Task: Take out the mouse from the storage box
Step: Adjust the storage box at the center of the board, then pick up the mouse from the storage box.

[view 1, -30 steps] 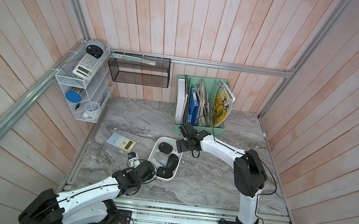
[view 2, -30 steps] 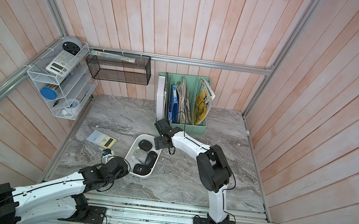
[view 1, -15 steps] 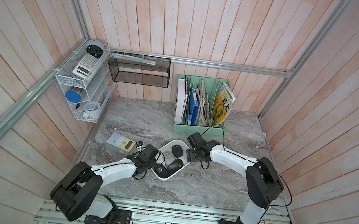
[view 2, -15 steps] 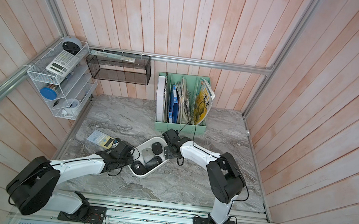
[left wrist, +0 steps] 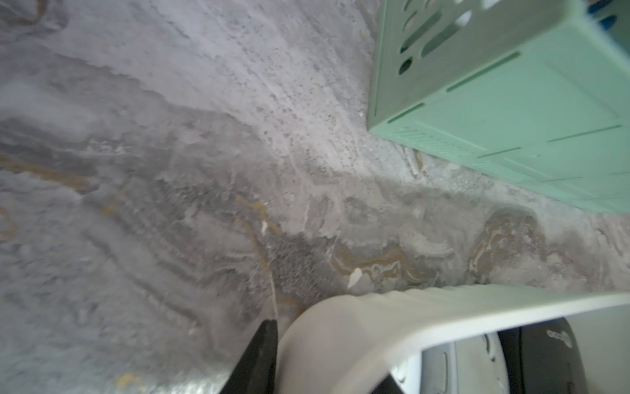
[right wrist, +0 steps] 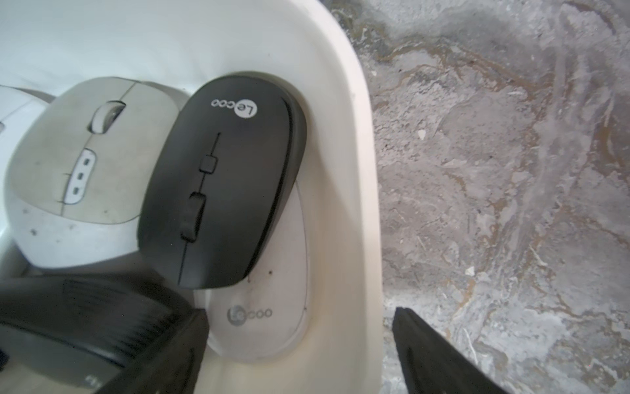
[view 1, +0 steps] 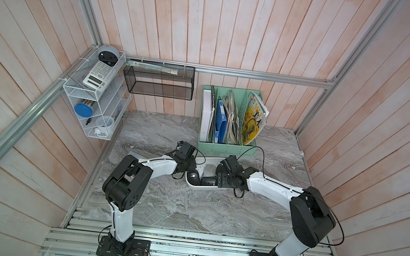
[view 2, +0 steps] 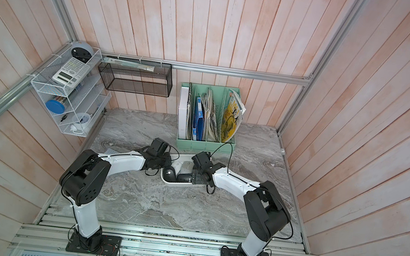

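While the shallow white plastic storage box [view 1: 201, 188] with rounded corners sits near the middle of the grey marble-patterned tabletop [view 1: 175, 205], with the mint-green slotted plastic file holder [view 1: 225, 147] just beyond it at 12 o'clock, we read this as the step where both arms turn the box and push it toward the file holder: no mouse is out yet. In the right wrist view a flat oval black mouse [right wrist: 221, 180] marked Lecoo leans on the box wall atop a flat white mouse [right wrist: 266, 307] of the same make, a rounded grey mouse [right wrist: 85, 163] touching its side; in a top view a second black mouse [view 1: 193, 177] lies toward the 9 o'clock end. The left gripper [view 1: 188, 164] is at that end, and its wrist view shows one black finger [left wrist: 259, 358] outside against the wall with the rim running between the jaws; the inner finger is mostly hidden, so we cannot tell whether it pinches the wall or merely straddles it. The right gripper [view 1: 220, 180], at the 3 o'clock end, has its jaws spread wide and holds nothing: one finger [right wrist: 119, 334] hangs over the mice, its partner outside, the wall between them. We judge that the next move calls for shifting those jaws inward, off the wall, until they bracket the top black mouse across its narrow sides, then closing and lifting straight up while the left arm steadies the box.
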